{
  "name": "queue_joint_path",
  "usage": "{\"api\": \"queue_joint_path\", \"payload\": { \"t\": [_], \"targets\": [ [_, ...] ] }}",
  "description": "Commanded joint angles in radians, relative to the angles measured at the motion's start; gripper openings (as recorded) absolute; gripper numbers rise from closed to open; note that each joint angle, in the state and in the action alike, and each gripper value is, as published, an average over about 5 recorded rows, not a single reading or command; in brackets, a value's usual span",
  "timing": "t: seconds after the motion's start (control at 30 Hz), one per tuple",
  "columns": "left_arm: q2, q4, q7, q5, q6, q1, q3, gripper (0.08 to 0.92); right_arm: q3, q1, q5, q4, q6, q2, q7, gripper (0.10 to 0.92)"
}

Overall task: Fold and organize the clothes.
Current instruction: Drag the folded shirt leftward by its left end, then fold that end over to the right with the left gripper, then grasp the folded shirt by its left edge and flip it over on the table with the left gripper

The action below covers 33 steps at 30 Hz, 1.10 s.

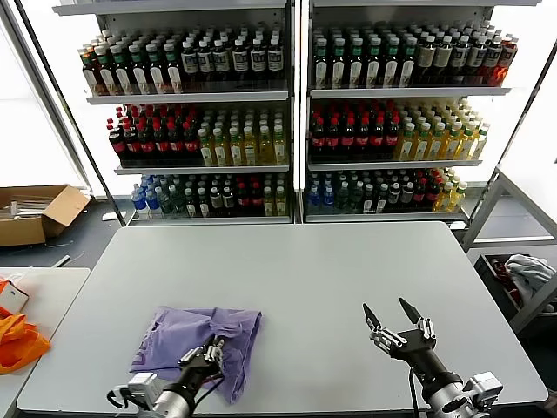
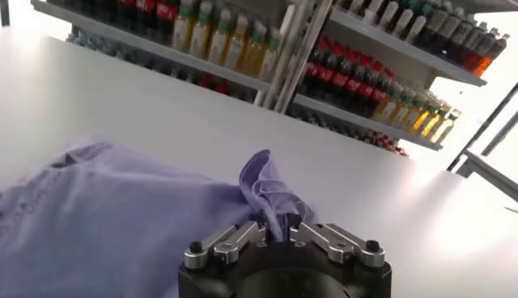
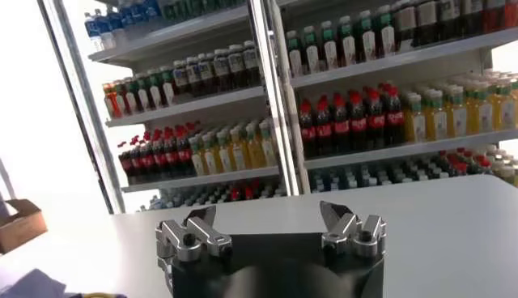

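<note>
The clothes, one lavender T-shirt, lie crumpled on the near left part of the grey table. My left gripper sits at the shirt's near right edge, shut on a raised fold of it. In the left wrist view that fold stands up between the nearly closed fingertips of the left gripper, and the remaining fabric spreads flat to one side. My right gripper hovers open over bare table at the near right, holding nothing. The right wrist view shows the right gripper with its jaws wide apart.
Shelves of bottles stand behind the table. An orange fabric lies on a side table at the left, with a cardboard box on the floor beyond. A bin with white-grey cloth stands at the right.
</note>
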Motion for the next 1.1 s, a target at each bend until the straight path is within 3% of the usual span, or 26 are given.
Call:
{"api": "queue_joint_path", "payload": {
  "t": [0.03,0.2,0.3,0.4,0.5,0.7,1.1],
  "targets": [
    [-0.048,-0.028,-0.015,0.052,0.011,0.001,0.092,0.312,-0.005,-0.004,-0.003,0.021,-0.003,0.004,0.0,0.823],
    [-0.009,-0.208,-0.013,-0.046,0.041,0.021,-0.034,0.459,-0.014,0.004,-0.002,0.023,-0.005,0.002,0.002,0.823],
    [0.043,-0.269,0.007,-0.098,0.052,0.021,-0.193,0.546,-0.02,0.008,-0.003,0.024,-0.005,0.001,0.003,0.823],
    [0.111,-0.193,0.054,-0.109,0.049,-0.004,-0.383,0.633,-0.026,0.009,-0.004,0.026,-0.005,-0.002,0.002,0.823],
    [0.177,-0.035,0.093,-0.107,0.056,-0.04,-0.495,0.719,-0.031,0.009,-0.006,0.027,-0.004,-0.005,0.003,0.823],
    [0.22,0.169,0.104,-0.105,0.082,-0.069,-0.466,0.818,-0.033,0.006,-0.009,0.03,-0.005,-0.008,0.002,0.823],
    [0.124,0.267,0.105,-0.087,0.077,-0.114,-0.265,0.823,-0.026,0.002,-0.01,0.028,-0.005,-0.001,0.002,0.823]
  ]
}}
